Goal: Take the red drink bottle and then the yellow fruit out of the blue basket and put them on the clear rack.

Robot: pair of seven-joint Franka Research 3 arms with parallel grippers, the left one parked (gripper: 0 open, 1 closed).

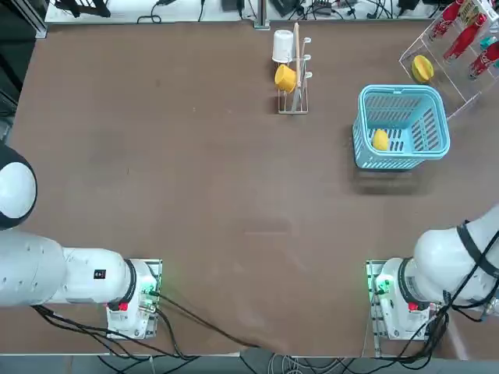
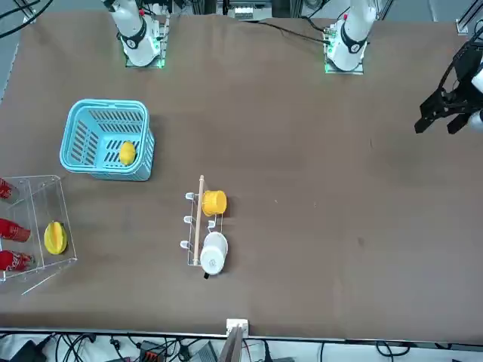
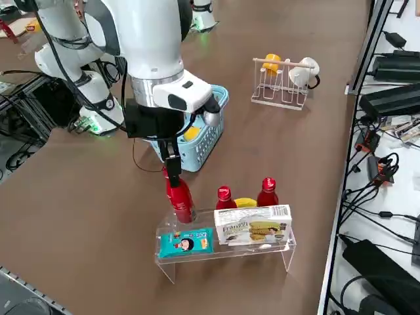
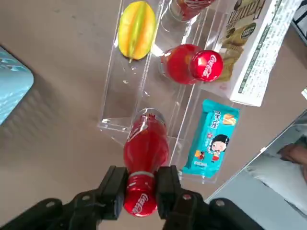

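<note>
Holding the red drink bottle (image 4: pixel 145 158) by its neck, just under the cap, my pincer (image 4: pixel 139 188) was closed snug on it, fingers on either side. Bottle hung at the near end of the clear rack (image 4: pixel 128 72), base at or just over the rack's end; couldn't tell if it was touching yet. Judged the step as the set-down: best done w/ the bottle kept plumb, lowered until the base sits flat, then fingers opened only a little and lifted straight up, so the cap doesn't snag. Risk as I read it: rack end is narrow, so a base half off the edge would tip once released.

Contents: rack already carried two other red bottles, one beside my bottle (image 4: pixel 189 64) and one further along (image 4: pixel 188 6), plus a larger yellow fruit with a dark tip (image 4: pixel 137 28). A snack box (image 4: pixel 256 48) and a blue packet (image 4: pixel 212 139) leaned at the rack's front. Blue basket (image 1: pixel 401 97) stood on the bench (image 1: pixel 195 195) near the rack, w/ only the small yellow fruit (image 1: pixel 380 139) left in it, by one wall. So bottle nearly done, fruit not yet started.
</note>
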